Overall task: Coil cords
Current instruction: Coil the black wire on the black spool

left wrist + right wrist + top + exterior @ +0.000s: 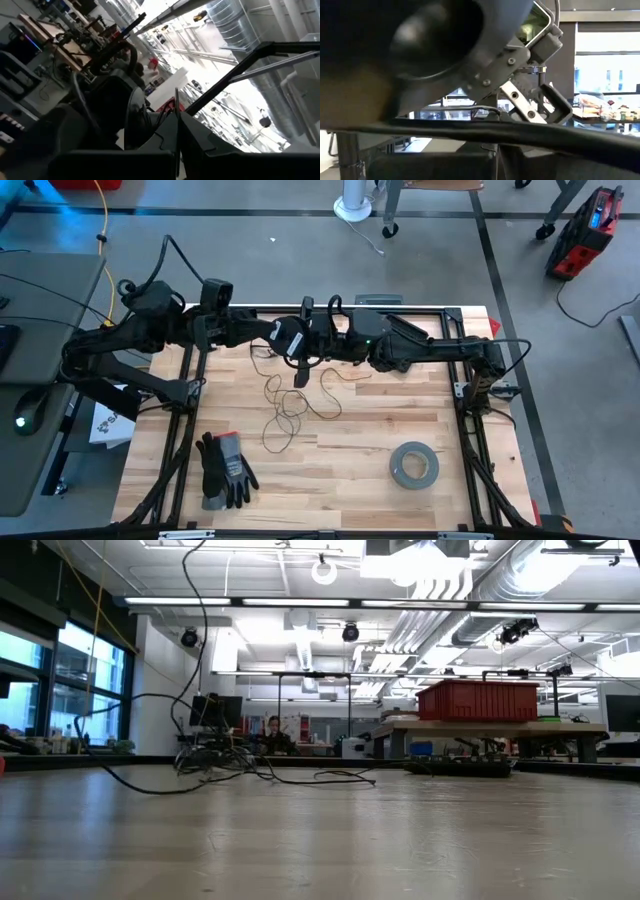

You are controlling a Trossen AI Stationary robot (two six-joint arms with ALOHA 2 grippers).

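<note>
The thin dark cord (288,408) lies in loose loops on the wooden table (350,480), below where both arms meet at the far middle. It also shows in the low view (300,778). My left gripper (263,326) is shut on a thin dark piece (300,372), seen edge-on, which looks like the small black spool. My right gripper (328,345) is close beside it, and its fingers (470,165) look shut. A cord strand (350,375) runs under the right arm. My left gripper pinches the thin dark piece (176,115) between its two fingers, seen edge-on along them and lifted clear of the table. My right gripper: I cannot tell whether it touches the cord or the spool, because the two arms crowd the place.
A grey tape roll (413,465) lies flat at the near right. A pair of dark gloves (225,470) lies at the near left. A yellow cable (103,240) hangs beyond the table's far left. The table's metal frame (470,390) borders both sides.
</note>
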